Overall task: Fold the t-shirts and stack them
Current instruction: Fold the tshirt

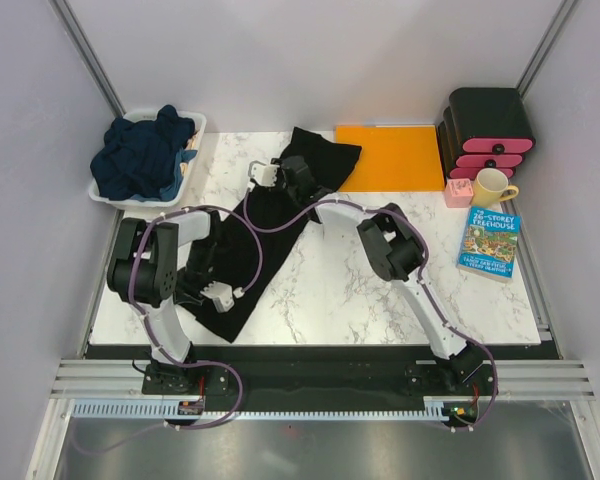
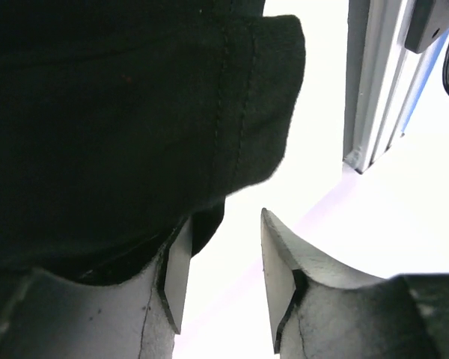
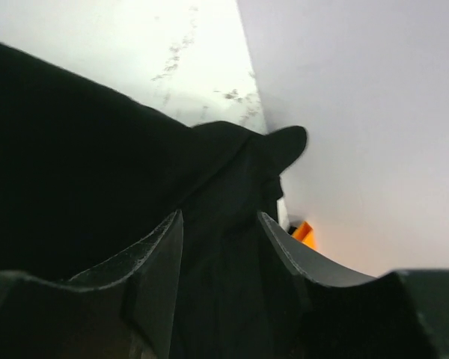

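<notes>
My left tool (image 2: 221, 224) is half open over the white marble bench (image 1: 360, 290), with the plain black cloth t-shirt (image 1: 320, 160) draped against one side of it. My right tool (image 3: 220, 217) is parted too, and the shirt's cloth lies between its jaws.

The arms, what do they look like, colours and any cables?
Both the left arm and right arm have bulky black joint housings joined by pale grey links. A purple cable loops along each. The gripper fingers are black and wedge-shaped.
</notes>
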Robot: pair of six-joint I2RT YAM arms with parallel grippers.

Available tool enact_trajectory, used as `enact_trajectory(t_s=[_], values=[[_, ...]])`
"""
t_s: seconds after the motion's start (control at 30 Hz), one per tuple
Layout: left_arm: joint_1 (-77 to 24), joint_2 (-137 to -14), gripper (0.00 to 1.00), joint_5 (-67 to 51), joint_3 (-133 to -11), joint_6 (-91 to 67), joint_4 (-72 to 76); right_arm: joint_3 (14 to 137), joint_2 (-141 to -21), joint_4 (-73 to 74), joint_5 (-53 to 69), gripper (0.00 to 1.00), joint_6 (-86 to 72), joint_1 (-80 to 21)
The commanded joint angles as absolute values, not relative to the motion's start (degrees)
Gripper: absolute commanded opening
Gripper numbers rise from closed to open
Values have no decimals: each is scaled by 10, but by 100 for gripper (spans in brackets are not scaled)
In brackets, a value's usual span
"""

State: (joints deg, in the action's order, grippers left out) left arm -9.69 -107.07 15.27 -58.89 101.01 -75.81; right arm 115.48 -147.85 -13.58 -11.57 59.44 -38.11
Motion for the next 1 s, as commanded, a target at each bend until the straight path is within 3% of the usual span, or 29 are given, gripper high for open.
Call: enact_trajectory(t_s=[0.0,0.23,0.3,0.33,0.37,0.4,0.43,0.47,0.5,0.7,0.97], values=[[-104,-1027,51,104,-623,1031,-761,1133,-1376,-142,-126,51,567,-404],[-101,-991,52,98,-687,996,-797,1123,-1321,-97,-186,52,562,-406],[-96,-991,52,81,-740,965,-804,1101,-1302,-84,-209,48,546,-400],[-92,-994,52,69,-764,950,-806,1093,-1291,-78,-216,43,536,-396],[-89,-998,52,56,-791,933,-805,1085,-1289,-73,-225,22,511,-390],[-77,-1013,45,28,-843,888,-800,1072,-1287,-58,-233,3,498,-386],[-71,-1021,37,18,-868,864,-796,1066,-1286,-49,-244,0,484,-383],[-62,-1031,10,7,-891,818,-789,1060,-1286,-37,-243,0,462,-375],[-42,-1044,2,-16,-925,795,-774,1050,-1285,-16,-239,0,447,-370],[36,-1048,2,-59,-914,726,-754,1089,-1331,86,-214,0,365,-326],[62,-987,2,-60,-907,688,-719,1144,-1415,91,-192,0,388,-300]])
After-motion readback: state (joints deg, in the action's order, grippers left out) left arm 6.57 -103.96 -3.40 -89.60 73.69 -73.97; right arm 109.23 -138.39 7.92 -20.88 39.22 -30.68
